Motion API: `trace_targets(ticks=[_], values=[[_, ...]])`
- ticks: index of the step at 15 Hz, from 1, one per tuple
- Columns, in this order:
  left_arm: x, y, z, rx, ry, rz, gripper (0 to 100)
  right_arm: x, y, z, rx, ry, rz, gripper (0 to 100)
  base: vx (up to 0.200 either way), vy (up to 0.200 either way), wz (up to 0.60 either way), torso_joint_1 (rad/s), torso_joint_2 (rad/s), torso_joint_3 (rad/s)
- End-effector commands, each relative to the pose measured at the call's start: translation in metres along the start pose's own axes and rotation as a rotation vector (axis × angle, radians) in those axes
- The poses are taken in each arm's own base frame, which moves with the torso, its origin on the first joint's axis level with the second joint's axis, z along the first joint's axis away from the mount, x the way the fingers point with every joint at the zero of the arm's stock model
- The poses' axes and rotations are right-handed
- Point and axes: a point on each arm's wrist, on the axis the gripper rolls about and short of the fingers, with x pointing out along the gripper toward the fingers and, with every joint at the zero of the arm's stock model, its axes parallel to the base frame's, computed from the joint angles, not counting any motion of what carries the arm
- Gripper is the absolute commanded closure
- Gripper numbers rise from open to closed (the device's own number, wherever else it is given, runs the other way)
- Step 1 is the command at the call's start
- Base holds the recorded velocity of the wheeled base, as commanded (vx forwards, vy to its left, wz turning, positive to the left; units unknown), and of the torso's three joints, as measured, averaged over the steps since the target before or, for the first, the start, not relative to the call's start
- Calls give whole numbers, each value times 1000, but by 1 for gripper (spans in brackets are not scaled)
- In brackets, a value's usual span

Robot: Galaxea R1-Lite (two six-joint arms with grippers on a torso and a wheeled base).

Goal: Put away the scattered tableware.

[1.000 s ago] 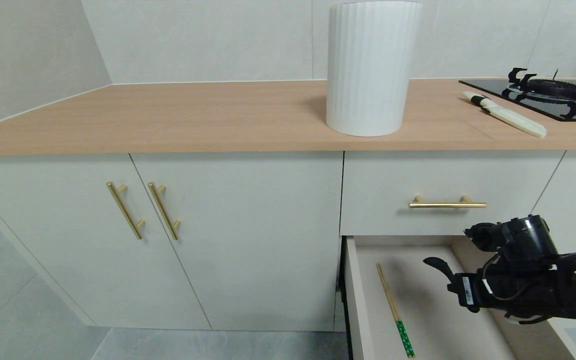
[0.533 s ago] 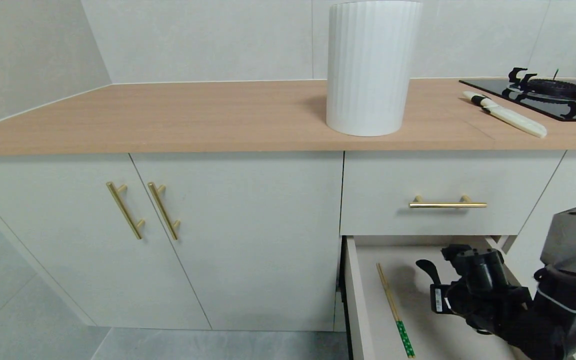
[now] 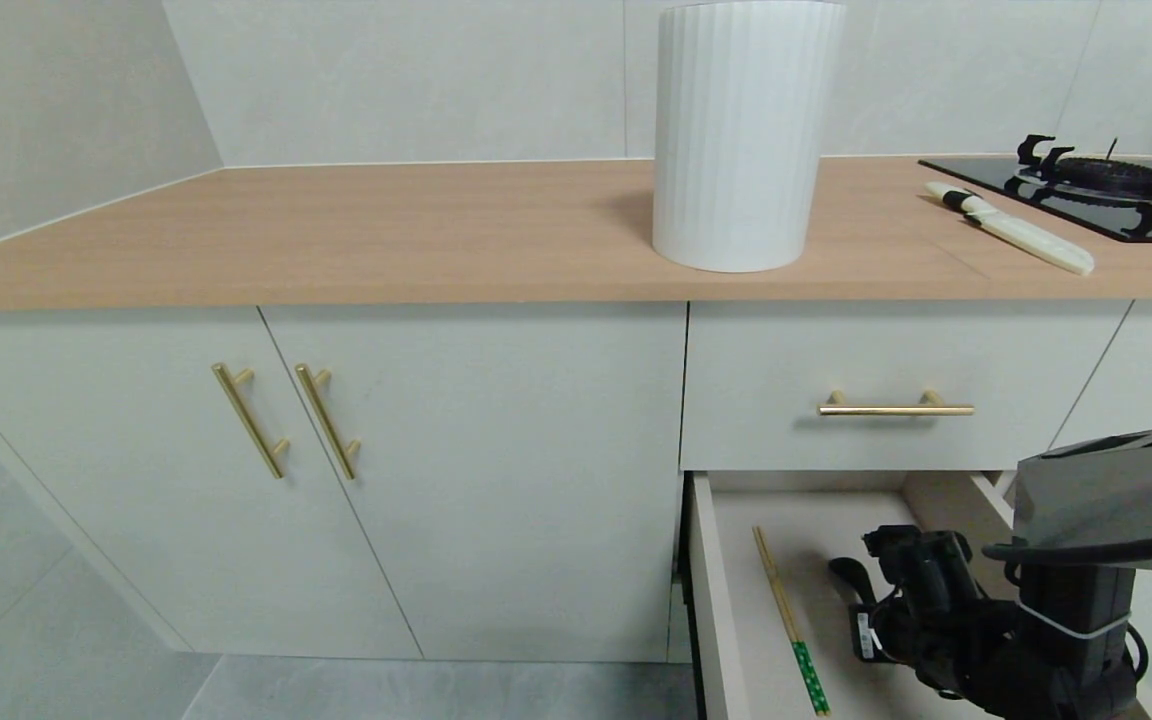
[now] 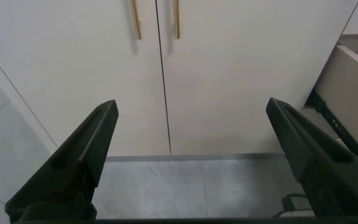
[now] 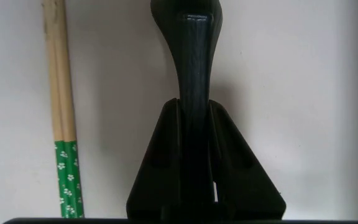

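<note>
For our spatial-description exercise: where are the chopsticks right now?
In the head view, the chopsticks lie inside the open drawer on the robot's right, close along the drawer's left wall, with the right tool beside them but apart.

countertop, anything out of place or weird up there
Yes: a knife lies loose on the wooden countertop, at an angle, close beside the black hob. It looks out of place because it has not been stored. The white ribbed container stands upright, and nothing looks spilled or damaged.
</note>
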Motion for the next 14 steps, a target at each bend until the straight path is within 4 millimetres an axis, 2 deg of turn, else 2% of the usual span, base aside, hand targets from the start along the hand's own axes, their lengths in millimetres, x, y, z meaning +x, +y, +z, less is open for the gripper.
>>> trace_targets(ticks=[1,5,6,14], values=[[0,0,0,0,0,0,0,3,0,-3,-4,10,-3,100,0,0,0,0,0,0],[0,0,0,0,0,0,0,5,0,-4,-4,13,-11,100,0,0,0,0,0,0],[0,0,0,0,0,0,0,5,0,-4,-2,13,-11,0,0,0,0,0,0,0],[0,0,0,0,0,0,0,1,-1,-2,-2,7,-10,0,0,0,0,0,0,0]])
